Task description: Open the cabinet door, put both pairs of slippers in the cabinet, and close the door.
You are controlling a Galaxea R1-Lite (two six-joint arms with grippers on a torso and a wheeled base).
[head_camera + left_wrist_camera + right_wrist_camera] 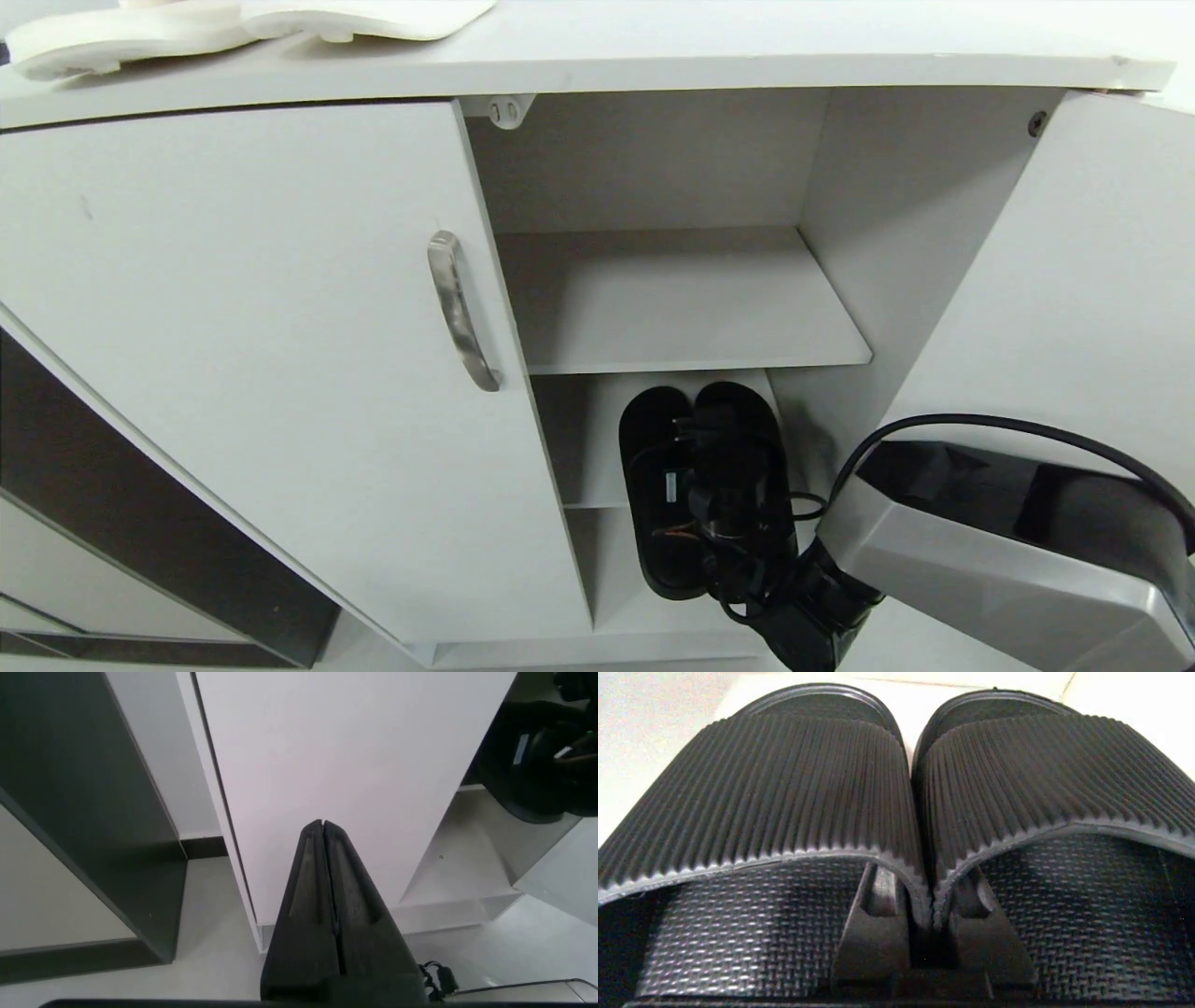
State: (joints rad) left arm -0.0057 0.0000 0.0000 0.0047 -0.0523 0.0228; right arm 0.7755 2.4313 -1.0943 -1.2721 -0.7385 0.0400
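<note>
Black slippers (785, 793) are held as a pair, pinched by their inner strap edges in the right gripper (920, 905) at the lower opening of the cabinet (896, 205), where the toes ahead of the hand could be snagged under the shelf (672, 308) and twisted loose.

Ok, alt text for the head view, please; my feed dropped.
The right gripper holds a pair of black slippers at the open right side of the white cabinet, below its upper shelf. The left door is shut, and white slippers lie on the cabinet top.
</note>
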